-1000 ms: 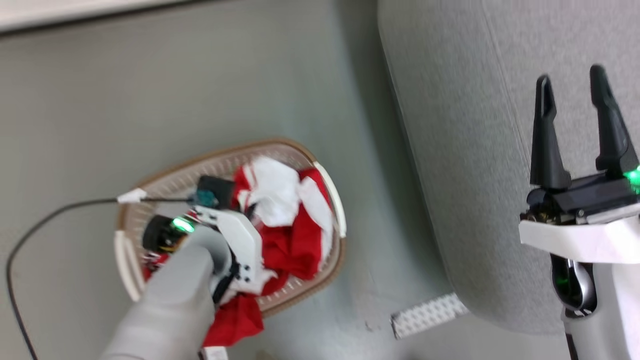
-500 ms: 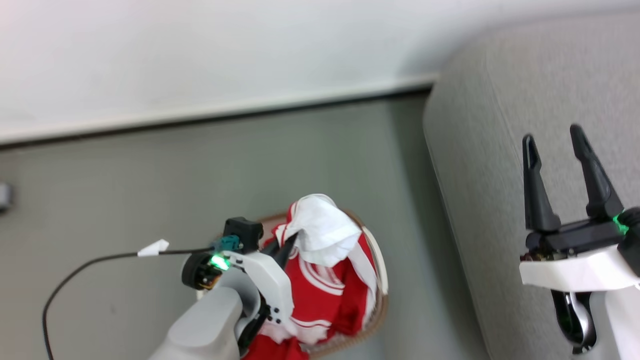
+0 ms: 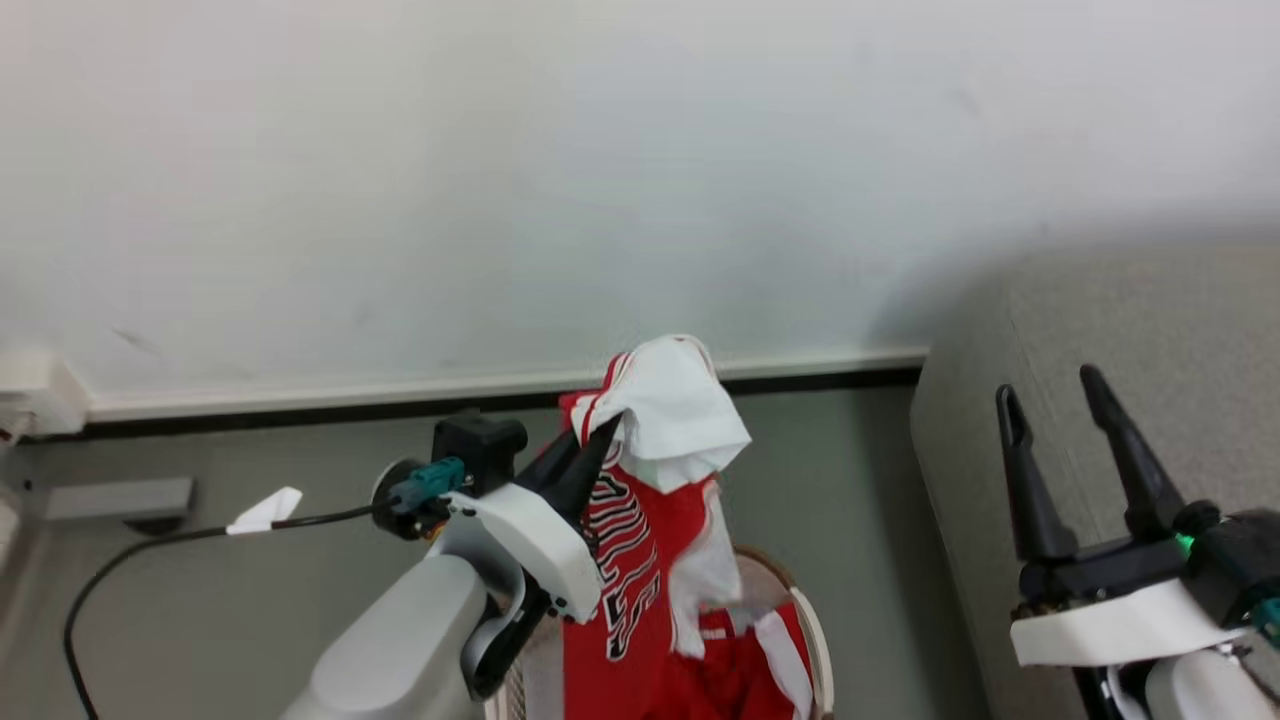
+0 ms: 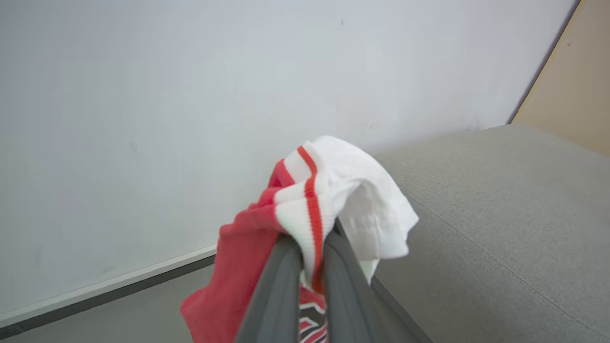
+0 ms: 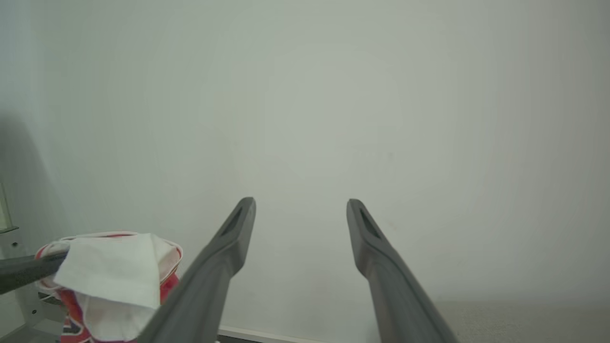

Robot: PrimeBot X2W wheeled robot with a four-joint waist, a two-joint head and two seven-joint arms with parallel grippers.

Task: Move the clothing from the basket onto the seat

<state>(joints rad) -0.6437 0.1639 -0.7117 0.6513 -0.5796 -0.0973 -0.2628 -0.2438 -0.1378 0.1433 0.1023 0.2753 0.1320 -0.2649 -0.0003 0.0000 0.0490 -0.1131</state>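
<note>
My left gripper (image 3: pixel 600 435) is shut on the clothing (image 3: pixel 640 520), a red jersey with white panels and black-and-white lettering, held up in the air with its lower end hanging into the basket (image 3: pixel 815 640). In the left wrist view the fingers (image 4: pixel 286 276) pinch the jersey's white and red trim (image 4: pixel 310 205). More red cloth (image 3: pixel 745 680) lies in the basket. The grey sofa seat (image 3: pixel 1150 330) stands at the right. My right gripper (image 3: pixel 1050 395) hangs open over the sofa's edge, nothing between its fingers (image 5: pixel 228 247).
A white wall (image 3: pixel 500 180) with a pale baseboard (image 3: pixel 300 395) runs behind. A black cable (image 3: pixel 150 545) with a white tag (image 3: pixel 265 510) trails from the left wrist over the grey floor. A grey box (image 3: pixel 120 497) sits by the wall at left.
The head camera has tilted up, from floor to wall. My left gripper has lifted the jersey up out of the basket; it now hangs unfolded. The right gripper stays open.
</note>
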